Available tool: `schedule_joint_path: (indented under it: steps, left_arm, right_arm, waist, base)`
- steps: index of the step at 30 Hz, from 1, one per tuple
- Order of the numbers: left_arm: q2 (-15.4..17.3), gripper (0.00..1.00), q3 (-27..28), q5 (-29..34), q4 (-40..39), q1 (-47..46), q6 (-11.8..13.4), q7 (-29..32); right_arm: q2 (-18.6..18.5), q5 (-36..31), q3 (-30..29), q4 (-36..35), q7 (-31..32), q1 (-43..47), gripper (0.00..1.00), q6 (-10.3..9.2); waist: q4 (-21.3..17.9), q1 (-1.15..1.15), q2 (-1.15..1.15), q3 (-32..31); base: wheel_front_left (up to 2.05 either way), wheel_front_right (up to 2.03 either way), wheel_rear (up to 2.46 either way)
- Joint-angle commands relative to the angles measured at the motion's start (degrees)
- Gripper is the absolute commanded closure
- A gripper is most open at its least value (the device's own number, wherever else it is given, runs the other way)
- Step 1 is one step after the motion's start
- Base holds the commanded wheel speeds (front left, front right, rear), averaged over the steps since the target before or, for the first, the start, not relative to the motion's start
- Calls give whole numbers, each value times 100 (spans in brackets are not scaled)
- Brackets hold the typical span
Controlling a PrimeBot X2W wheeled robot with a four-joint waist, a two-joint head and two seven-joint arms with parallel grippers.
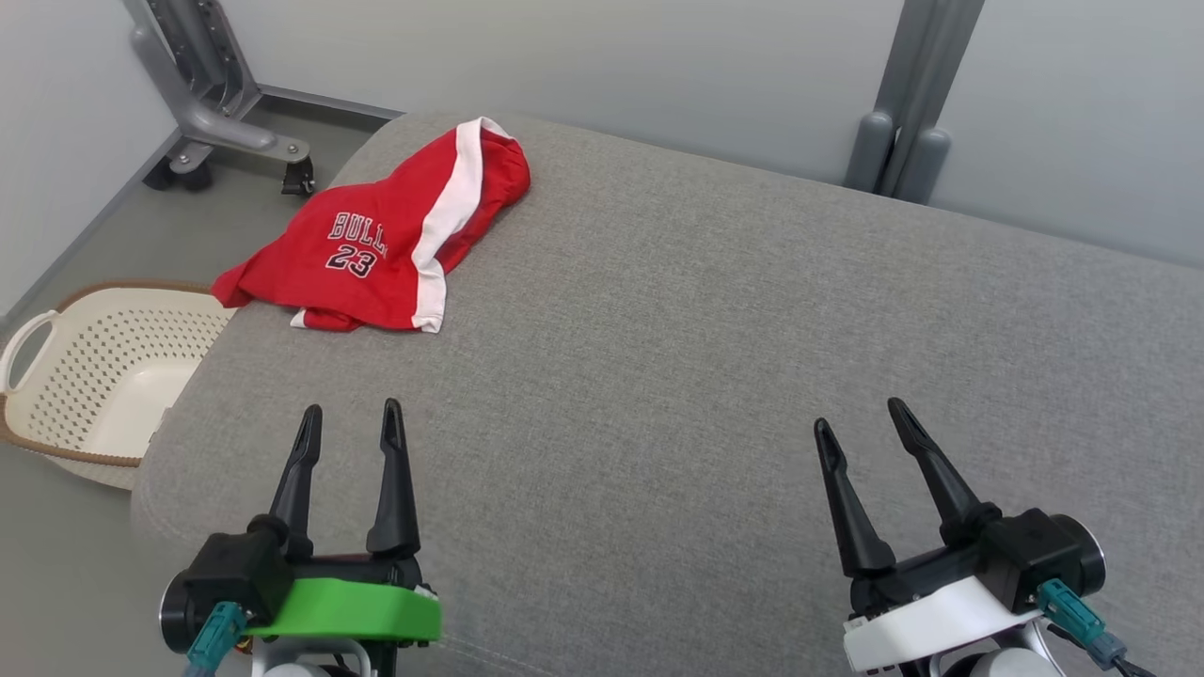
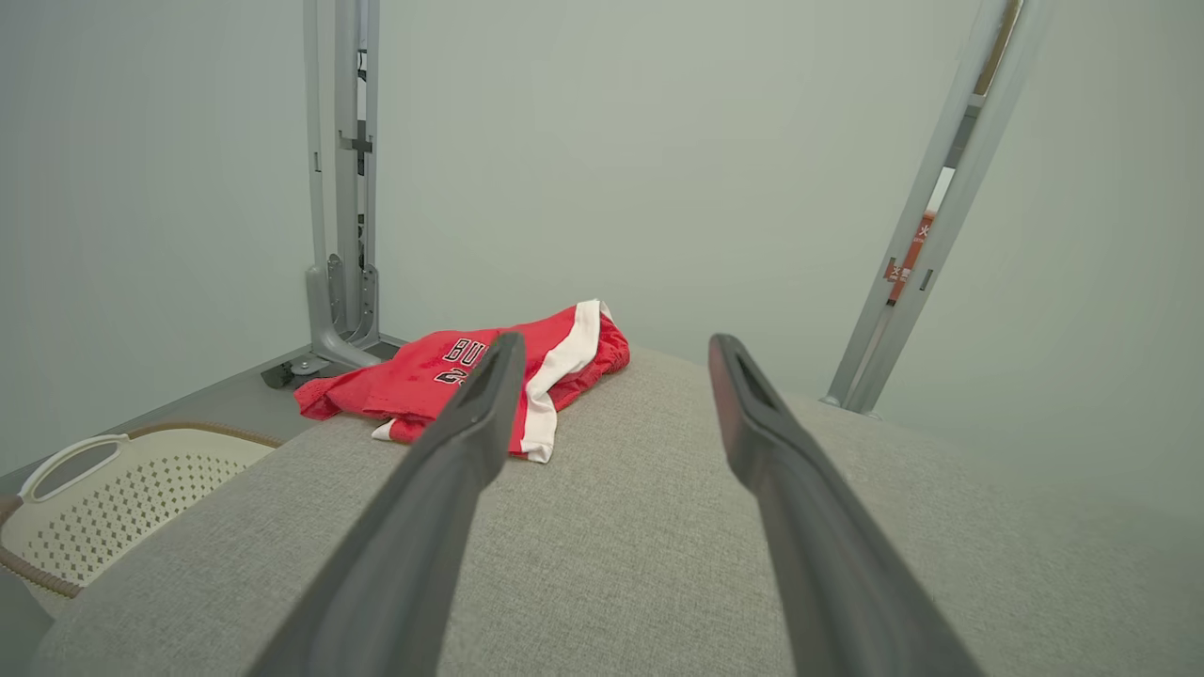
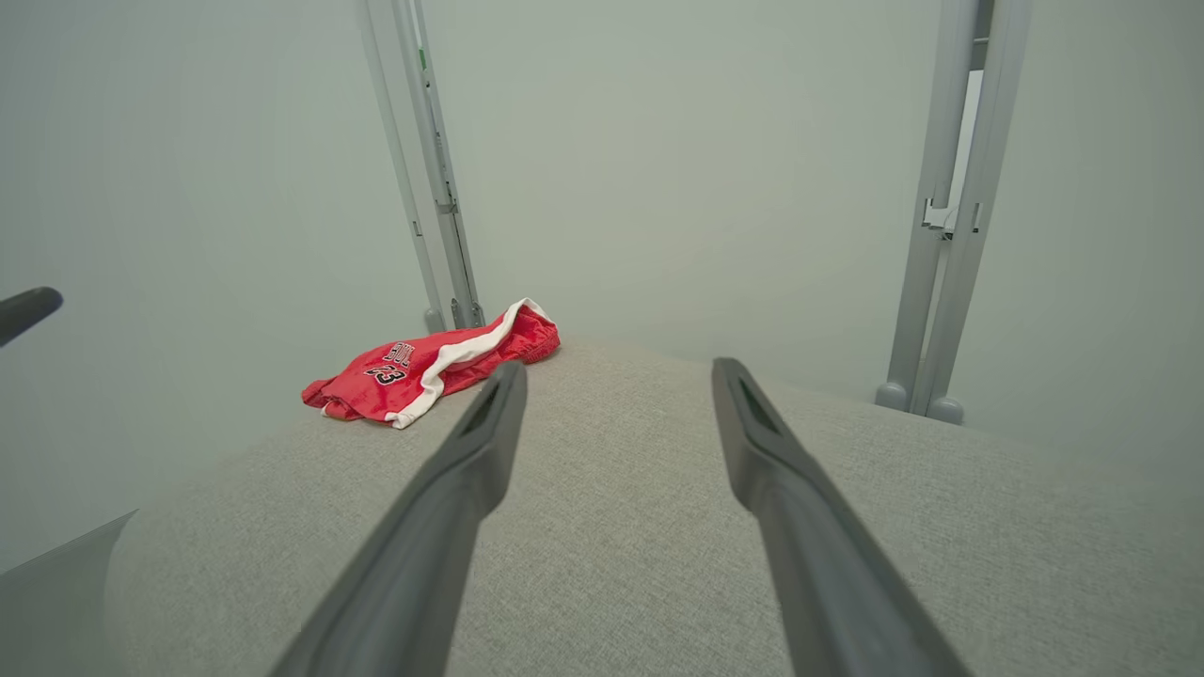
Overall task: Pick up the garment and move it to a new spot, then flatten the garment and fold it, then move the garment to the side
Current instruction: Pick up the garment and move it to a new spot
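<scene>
The garment [image 1: 381, 246] is a pair of red basketball shorts with a white side stripe and "BULLS 23" print. It lies loosely crumpled at the far left corner of the grey padded surface [image 1: 677, 357], one corner hanging over the left edge. My left gripper [image 1: 350, 417] stands open near the front left, well short of the garment [image 2: 414, 381]. At the front right, far from the garment [image 3: 414, 371], my right gripper [image 1: 861, 415] is open too. Both hold nothing.
A cream perforated laundry basket [image 1: 89, 376] stands on the floor left of the surface. Grey metal stand legs [image 1: 212, 113] on casters are behind the garment, and a grey post [image 1: 903, 113] rises at the back right against the wall.
</scene>
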Motion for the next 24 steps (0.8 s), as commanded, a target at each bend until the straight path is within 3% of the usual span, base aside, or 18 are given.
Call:
schedule_joint_path:
  steps: [1, 11, 17, 24]
  left_arm:
    - [15, 0, 22, -23, 2, 42, 24, -16]
    - [15, 0, 129, 38, -180, -88, 8, -16]
    - [16, 0, 317, 283, -84, -489, -178, -16]
    - [240, 0, 737, 290, 840, -1527, -491, -9]
  right_arm:
    - [-16, 4, 19, 21, 2, 26, 0, -10]
    - [-17, -65, 71, -98, 2, -130, 0, -11]
    - [-24, -234, 51, -211, 2, -363, 0, -10]
    - [-225, -399, 16, -408, 2, -774, 0, -10]
  waist:
    - [98, 0, 0, -19]
    - [29, 0, 0, 187]
    - [-193, 0, 0, 698]
    - [-569, 0, 0, 1517]
  base:
    - [0, 0, 0]
    - [0, 0, 0]
    - [0, 0, 0]
    - [0, 0, 0]
